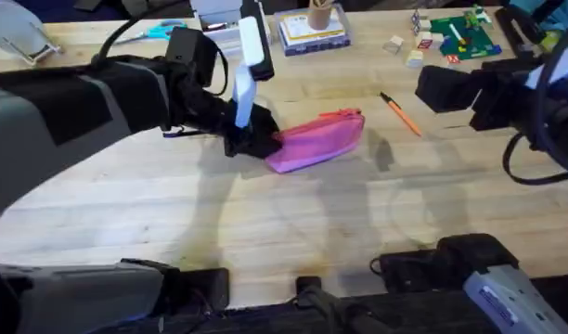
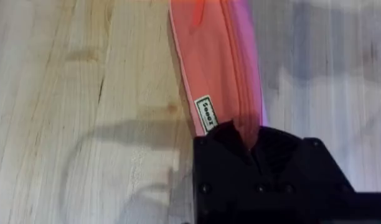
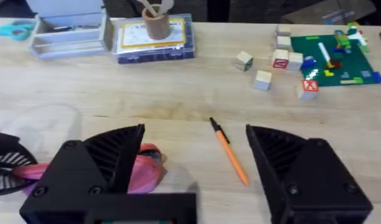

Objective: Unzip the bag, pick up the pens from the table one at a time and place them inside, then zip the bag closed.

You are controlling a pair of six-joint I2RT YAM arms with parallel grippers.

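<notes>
Left pincer [image 1: 251, 139] clamped on pouch [image 1: 316, 141] end; right pincer [image 3: 193, 168] spread wide, empty, pen [image 1: 400, 114] just ahead, lying diagonal on counter [image 1: 265, 223].

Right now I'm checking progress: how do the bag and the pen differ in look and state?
The bag is a broad pink fabric pouch; the pen is a slim orange stick with a black tip. The bag's end is pinched by the left gripper; the pen lies free, with the right gripper open near it. Only the pen rests on the table.
</notes>
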